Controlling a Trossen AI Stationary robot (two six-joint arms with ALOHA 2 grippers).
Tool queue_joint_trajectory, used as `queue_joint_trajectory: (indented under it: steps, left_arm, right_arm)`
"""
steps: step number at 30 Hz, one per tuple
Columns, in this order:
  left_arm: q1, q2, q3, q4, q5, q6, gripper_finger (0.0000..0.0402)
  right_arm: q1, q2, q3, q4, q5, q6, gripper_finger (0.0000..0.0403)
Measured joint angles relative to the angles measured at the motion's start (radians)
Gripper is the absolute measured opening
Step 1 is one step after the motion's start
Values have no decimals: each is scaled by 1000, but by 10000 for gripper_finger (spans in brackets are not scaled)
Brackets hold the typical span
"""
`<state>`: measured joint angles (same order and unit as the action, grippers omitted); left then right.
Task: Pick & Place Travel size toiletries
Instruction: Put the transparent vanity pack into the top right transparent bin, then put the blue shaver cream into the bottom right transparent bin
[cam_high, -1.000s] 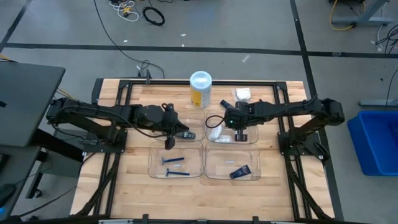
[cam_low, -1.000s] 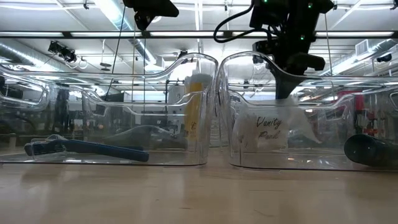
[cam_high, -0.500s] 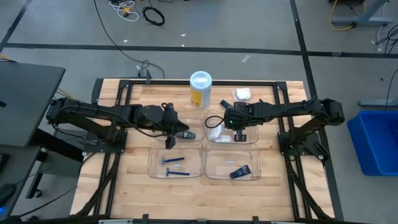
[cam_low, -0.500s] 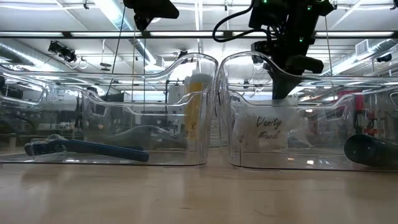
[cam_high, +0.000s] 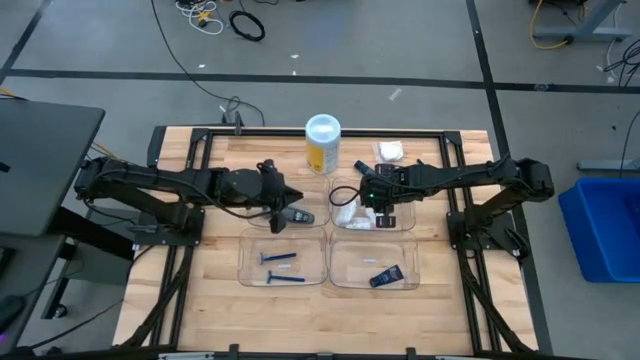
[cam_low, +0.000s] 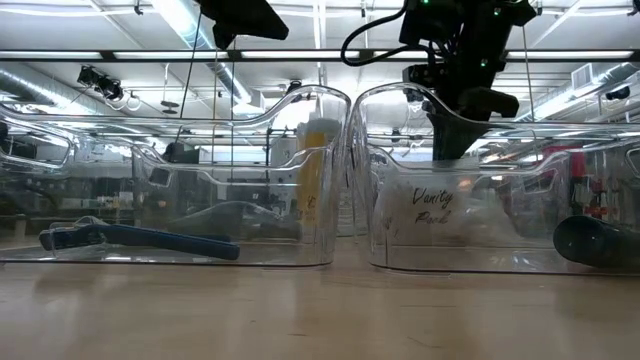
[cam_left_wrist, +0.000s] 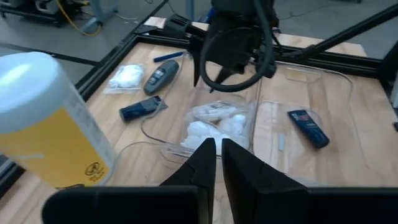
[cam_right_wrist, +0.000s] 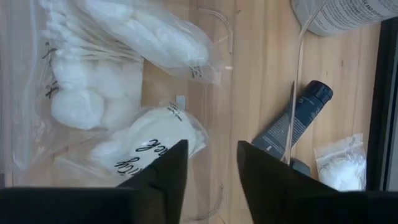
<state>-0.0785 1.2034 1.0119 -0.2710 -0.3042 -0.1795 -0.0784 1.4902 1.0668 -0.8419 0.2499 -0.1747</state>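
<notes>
My right gripper stands open, pointing down into the far right clear tray. Just under its fingers lie white crinkly packets on the tray's floor. My left gripper is shut on nothing and hangs high over the far left tray. Blue razors lie in the near left tray. A dark blue tube lies in the near right tray.
A tall yellow canister with a white lid stands at the table's far middle. Beyond the far right tray a dark tube, a grey stick and a white packet lie loose on the wood.
My right gripper has opened and let go of the white packet, which has settled onto the other packets in the far right tray. My left gripper has turned its fingers slightly.
</notes>
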Motion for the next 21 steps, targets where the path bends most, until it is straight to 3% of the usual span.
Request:
queue_joint_trajectory:
  steps: [8,21]
  left_arm:
    - [0,0,0,0,-47,-51,32]
    - [4,0,0,62,-45,-67,9]
  right_arm:
    - [0,0,0,22,1,-2,205]
    - [3,-1,0,106,1,103,222]
